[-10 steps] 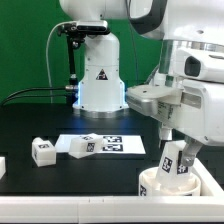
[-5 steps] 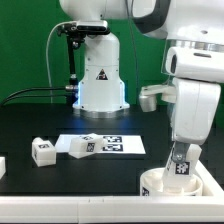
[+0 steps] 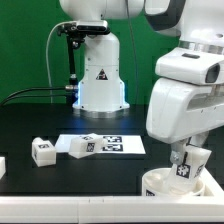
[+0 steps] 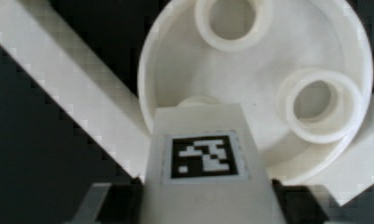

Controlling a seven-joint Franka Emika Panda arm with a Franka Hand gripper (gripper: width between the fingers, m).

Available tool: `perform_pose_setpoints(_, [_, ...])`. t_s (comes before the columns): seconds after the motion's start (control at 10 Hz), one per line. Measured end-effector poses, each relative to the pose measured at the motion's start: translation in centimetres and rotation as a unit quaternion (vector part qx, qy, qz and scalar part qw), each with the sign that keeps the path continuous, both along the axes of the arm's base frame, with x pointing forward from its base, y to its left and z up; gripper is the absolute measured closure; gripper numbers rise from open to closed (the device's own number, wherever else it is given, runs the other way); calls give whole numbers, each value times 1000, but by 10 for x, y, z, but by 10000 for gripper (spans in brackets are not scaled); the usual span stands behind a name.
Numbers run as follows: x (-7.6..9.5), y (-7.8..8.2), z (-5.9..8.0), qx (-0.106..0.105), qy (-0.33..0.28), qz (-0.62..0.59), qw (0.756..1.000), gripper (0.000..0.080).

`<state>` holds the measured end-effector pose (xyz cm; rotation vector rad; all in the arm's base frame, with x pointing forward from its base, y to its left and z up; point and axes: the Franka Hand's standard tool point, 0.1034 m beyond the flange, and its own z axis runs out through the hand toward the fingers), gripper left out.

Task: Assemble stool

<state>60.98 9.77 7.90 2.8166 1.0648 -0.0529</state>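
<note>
The round white seat (image 3: 160, 184) lies at the front on the exterior view's right, holes up; in the wrist view its disc (image 4: 255, 90) shows two round sockets. My gripper (image 3: 186, 158) is shut on a white tagged leg (image 3: 185, 168) and holds it tilted, its lower end on the seat. In the wrist view the leg (image 4: 209, 150) with its tag sits between my dark fingers (image 4: 116, 200), over the seat's near part. Two more tagged legs lie on the exterior view's left: one (image 3: 42, 152) on the black table, another (image 3: 82, 146) on the marker board's end.
The marker board (image 3: 115, 145) lies flat mid-table. The arm's white base (image 3: 98, 75) with black cables stands behind it. A white piece (image 3: 3, 165) shows at the exterior view's left edge. White rails (image 4: 77, 80) run beside the seat in the wrist view.
The arm's wrist has turned while the gripper stayed over the seat and closed on the leg; the leg has shifted slightly towards the exterior view's right. The other parts have not moved.
</note>
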Motion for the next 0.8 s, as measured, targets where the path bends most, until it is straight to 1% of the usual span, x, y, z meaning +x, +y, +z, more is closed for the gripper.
perform_pose_setpoints(0.2, [0, 1, 0, 6, -9, -80, 997, 465])
perform_pose_setpoints(0.3, [-3, 2, -1, 18, -7, -155, 988, 465])
perform_pose_setpoints(0.4, [-7, 5, -2, 37, 4, -262, 964, 464])
perform_pose_setpoints(0.5, [-9, 8, -1, 44, 10, -320, 946, 464])
perform_pose_setpoints(0.7, [-9, 9, -2, 44, 8, -351, 935, 464])
perform_pose_setpoints(0.8, [-9, 10, -2, 43, 5, -379, 924, 464])
